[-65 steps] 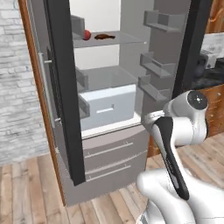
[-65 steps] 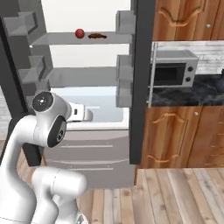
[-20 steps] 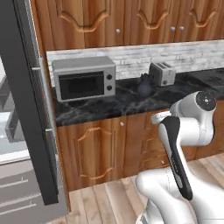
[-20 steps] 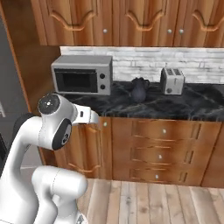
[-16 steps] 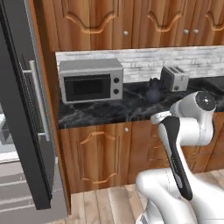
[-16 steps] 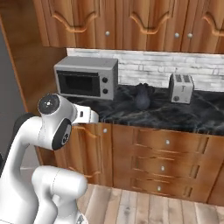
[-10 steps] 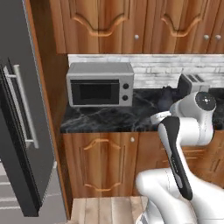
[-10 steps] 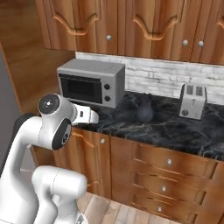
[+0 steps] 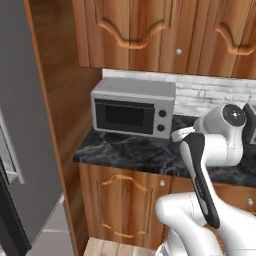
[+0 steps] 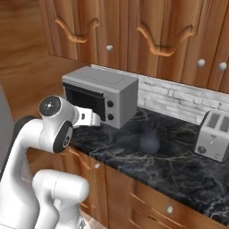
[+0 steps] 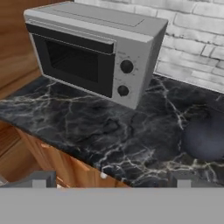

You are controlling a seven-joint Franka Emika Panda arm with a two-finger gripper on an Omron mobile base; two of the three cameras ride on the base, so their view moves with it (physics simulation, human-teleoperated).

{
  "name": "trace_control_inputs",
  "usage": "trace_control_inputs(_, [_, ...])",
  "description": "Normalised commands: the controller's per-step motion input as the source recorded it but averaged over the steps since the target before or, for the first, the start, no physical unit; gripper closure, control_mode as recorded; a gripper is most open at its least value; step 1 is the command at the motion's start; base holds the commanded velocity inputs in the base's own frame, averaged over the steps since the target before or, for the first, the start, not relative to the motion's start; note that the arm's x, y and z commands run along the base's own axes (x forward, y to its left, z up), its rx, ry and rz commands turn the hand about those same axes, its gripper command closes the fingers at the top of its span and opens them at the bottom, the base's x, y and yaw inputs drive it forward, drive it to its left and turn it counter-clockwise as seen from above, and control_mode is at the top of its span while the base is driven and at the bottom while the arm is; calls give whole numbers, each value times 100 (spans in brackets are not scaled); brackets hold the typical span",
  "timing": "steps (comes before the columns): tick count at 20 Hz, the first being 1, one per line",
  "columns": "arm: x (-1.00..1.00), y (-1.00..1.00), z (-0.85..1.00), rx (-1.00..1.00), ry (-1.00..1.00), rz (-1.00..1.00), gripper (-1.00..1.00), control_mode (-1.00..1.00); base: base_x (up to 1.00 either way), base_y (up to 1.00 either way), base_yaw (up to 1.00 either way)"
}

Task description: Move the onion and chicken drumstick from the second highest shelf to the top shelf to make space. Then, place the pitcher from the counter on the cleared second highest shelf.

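While perhaps level, end effector (image 11: 111, 181) agape

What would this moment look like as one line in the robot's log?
stage: at counter | pincer: open, empty | pitcher: on counter, between microwave and toaster, untouched

counter (image 10: 179, 172): black marble top carries microwave (image 10: 100, 94) at left, pitcher (image 10: 149, 138) mid, toaster (image 10: 215, 135) right, all well apart.

- The pitcher (image 11: 204, 139) is cut by the hand view's right edge and rendered blurred; in the right base view its outline is barely told from the bench (image 10: 179, 165).
- The toaster (image 10: 214, 134) is clipped at the right edge.
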Motion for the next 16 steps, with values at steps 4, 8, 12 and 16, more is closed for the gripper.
trace_control_inputs(4, [0, 0, 0, 0, 0, 0, -100, 100, 11, -83, 32])
trace_control_inputs(8, [0, 0, 0, 0, 0, 0, -100, 100, 0, -82, 18])
trace_control_inputs(12, [0, -35, -30, 0, 0, 1, -100, -100, 0, 0, 0])
trace_control_inputs(16, [25, -12, -12, 1, 0, 1, -100, -100, 0, 0, 0])
